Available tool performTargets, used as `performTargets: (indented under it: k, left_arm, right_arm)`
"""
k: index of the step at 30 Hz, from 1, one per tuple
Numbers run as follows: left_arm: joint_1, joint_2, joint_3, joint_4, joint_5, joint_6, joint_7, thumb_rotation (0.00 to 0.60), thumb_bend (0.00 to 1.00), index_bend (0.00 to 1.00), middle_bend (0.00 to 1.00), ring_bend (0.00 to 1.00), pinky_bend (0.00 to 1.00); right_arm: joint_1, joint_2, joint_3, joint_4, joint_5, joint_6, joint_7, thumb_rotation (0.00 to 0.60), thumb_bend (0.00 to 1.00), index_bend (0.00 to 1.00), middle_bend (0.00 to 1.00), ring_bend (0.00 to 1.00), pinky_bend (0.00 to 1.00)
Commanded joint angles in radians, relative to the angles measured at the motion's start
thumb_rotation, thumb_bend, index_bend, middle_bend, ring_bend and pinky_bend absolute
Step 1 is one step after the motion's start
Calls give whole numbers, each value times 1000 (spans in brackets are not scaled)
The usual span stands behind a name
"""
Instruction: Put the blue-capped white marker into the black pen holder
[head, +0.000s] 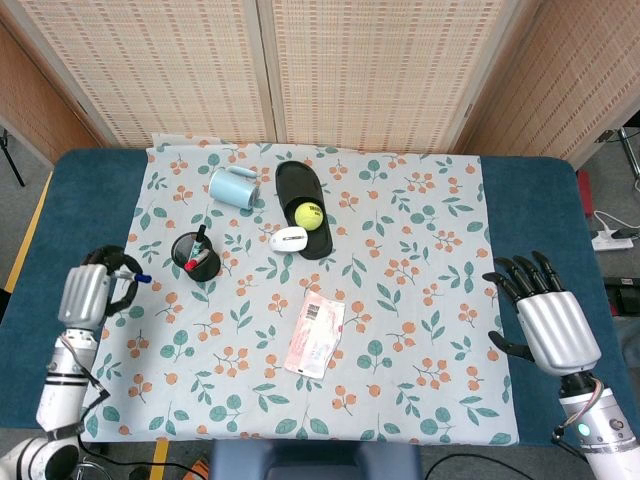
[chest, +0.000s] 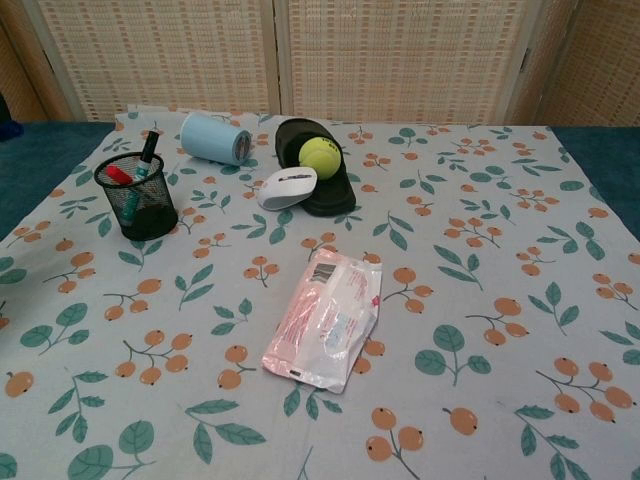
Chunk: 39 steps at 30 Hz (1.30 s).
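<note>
Blue surface (head: 520, 185), covered by floral cloth (chest: 480, 260). On cloth: black mesh pen holder (chest: 137, 197) upright, pale blue cup (chest: 214, 138) on its side, black slide sandal, white mouse (chest: 286, 186) against sandal, pink packet (chest: 325, 318) centre.
</note>
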Motion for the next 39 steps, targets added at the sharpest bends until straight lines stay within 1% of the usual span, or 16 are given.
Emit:
performTargets:
  k: [1,3,4,7,10,13,16,18,22,30,32,33,35,37,39]
  left_arm:
    - [-108,184,-145,-22,-100,-258,-364,600,371,576,597,236,252]
    - [-144,208,-171,4,-123,-344,-476,600,372,580,601,238,252]
    - [-167,218,-185,25,-137,-404,-554,600,372,581,603,238,251]
    - [-216,226,-212,79,-153,-536,-738,600,371,584,606,238,250]
    - [-249,213,-220,126,-142,-625,-880,600,371,586,608,239,249]
    - [-276,175,-222,167,-132,-673,-988,600,372,588,610,239,247]
    - [-301,127,-218,210,-110,-707,-1082,600,372,590,612,238,243]
    - [-316,94,-205,248,-86,-726,-1129,600,371,591,612,238,241]
    - [-326,46,-180,304,-45,-731,-1207,600,372,591,612,238,238]
    - [-339,20,-144,345,11,-711,-1299,600,371,586,604,233,237]
    - [-343,25,-131,344,30,-709,-1320,600,371,544,570,214,230]
    - [-345,30,-123,342,45,-707,-1338,600,371,495,527,193,222]
    - [-349,36,-109,345,71,-700,-1368,600,371,375,406,139,197]
    - [-355,40,-89,353,107,-686,-1405,600,371,259,253,63,161]
    - [-361,42,-68,365,137,-674,-1439,600,371,200,157,14,131]
  right_arm:
    - [1,1,-1,-1,0,-3,-1,600,98,243,128,91,0]
    - [1,0,0,-2,1,-2,-4,600,98,243,128,91,0]
    - [-1,0,-1,-3,1,0,-6,600,98,242,128,91,0]
    - [-5,1,1,-4,2,11,-12,600,98,242,128,91,0]
    - [-7,0,3,-4,8,17,-18,600,98,242,128,91,0]
    - [-4,-3,4,-2,18,11,-23,600,98,242,128,91,0]
    - [-2,-4,4,-2,23,7,-25,600,98,242,128,91,0]
    - [-3,-3,6,-2,22,12,-24,600,98,242,128,91,0]
    - [-7,-1,8,0,22,21,-20,600,98,242,128,91,0]
    - [-4,-1,8,3,33,12,-20,600,98,242,128,91,0]
    - [-5,-1,7,2,31,13,-20,600,98,242,128,91,0]
    - [-5,0,7,1,30,15,-20,600,98,242,128,91,0]
    - [-6,1,6,0,28,14,-20,600,98,242,128,91,0]
    - [-5,2,5,-1,27,13,-20,600,98,244,128,91,0]
    - [-6,3,5,-2,26,14,-17,600,98,247,128,91,0]
